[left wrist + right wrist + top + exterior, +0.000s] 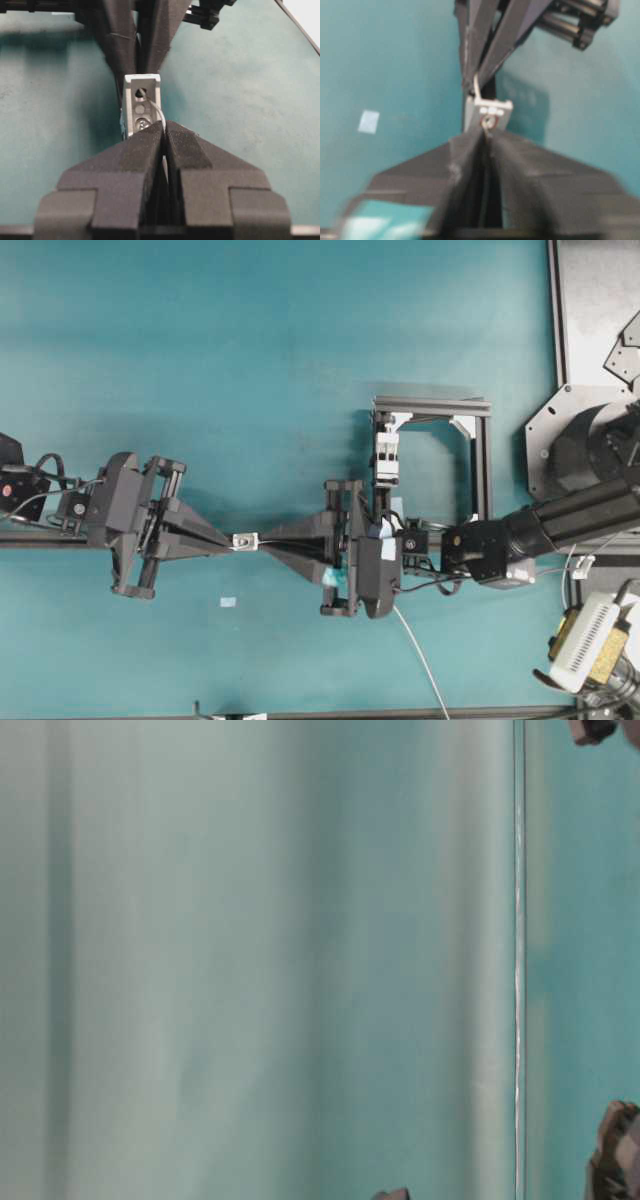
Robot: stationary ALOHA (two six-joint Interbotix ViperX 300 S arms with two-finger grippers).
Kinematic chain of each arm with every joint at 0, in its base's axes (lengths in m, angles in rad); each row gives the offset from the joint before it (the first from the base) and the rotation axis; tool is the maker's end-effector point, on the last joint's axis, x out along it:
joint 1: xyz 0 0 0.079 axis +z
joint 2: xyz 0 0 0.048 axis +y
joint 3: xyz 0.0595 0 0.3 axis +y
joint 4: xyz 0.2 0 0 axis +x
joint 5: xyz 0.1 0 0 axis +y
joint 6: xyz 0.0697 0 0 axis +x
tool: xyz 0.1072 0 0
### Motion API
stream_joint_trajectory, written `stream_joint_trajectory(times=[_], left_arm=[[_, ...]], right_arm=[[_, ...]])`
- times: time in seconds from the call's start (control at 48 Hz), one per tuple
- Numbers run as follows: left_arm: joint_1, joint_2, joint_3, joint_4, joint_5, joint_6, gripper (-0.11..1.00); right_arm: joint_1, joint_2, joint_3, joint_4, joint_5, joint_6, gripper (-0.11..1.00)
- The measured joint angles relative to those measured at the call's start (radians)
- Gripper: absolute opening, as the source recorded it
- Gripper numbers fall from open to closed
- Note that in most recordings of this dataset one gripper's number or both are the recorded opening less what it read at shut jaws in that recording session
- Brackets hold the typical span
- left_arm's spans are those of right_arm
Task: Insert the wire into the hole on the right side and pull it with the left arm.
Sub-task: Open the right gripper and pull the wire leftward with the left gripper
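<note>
Here the small silver-white metal block is just above the teal desk between the two hands, whose pointed tips meet it from opposite sides. The left hand comes in from the left of the overhead view, its fingers pressed together with no gap at the tips, and the wire is pinched between them. From that pinch the wire curves up in a short thin arc and enters the hole, a dark round opening near the top of the block's face. The right hand reaches in from the right. In its own blurred wrist view the fingers look nearly closed right at the block, so whether they grip anything cannot be told.

The block's long axis stands upright in the left wrist view (a second round opening and a screw sit below the hole). The wire is too thin to trace in the overhead view. Behind the right hand stands a square black frame with a white clip. The table-level view shows only blurred teal and dark scraps at its edges.
</note>
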Motion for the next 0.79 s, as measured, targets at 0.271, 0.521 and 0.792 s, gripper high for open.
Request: stream_joint_trajectory(times=[0.271, 0.521, 0.792], left_arm=[[0.000, -0.005, 0.006, 0.002, 0.012, 0.002, -0.10], [0.000, -0.067, 0.069, 0.002, 0.049, 0.000, -0.10], [0.000, -0.172, 0.175, 0.002, 0.052, 0.000, -0.10]], right_arm=[[-0.003, -0.032, 0.021, 0.002, 0.028, -0.002, 0.74], [-0.003, -0.043, 0.032, 0.002, 0.028, -0.002, 0.74], [-0.005, -0.069, 0.054, 0.002, 0.028, -0.002, 0.74]])
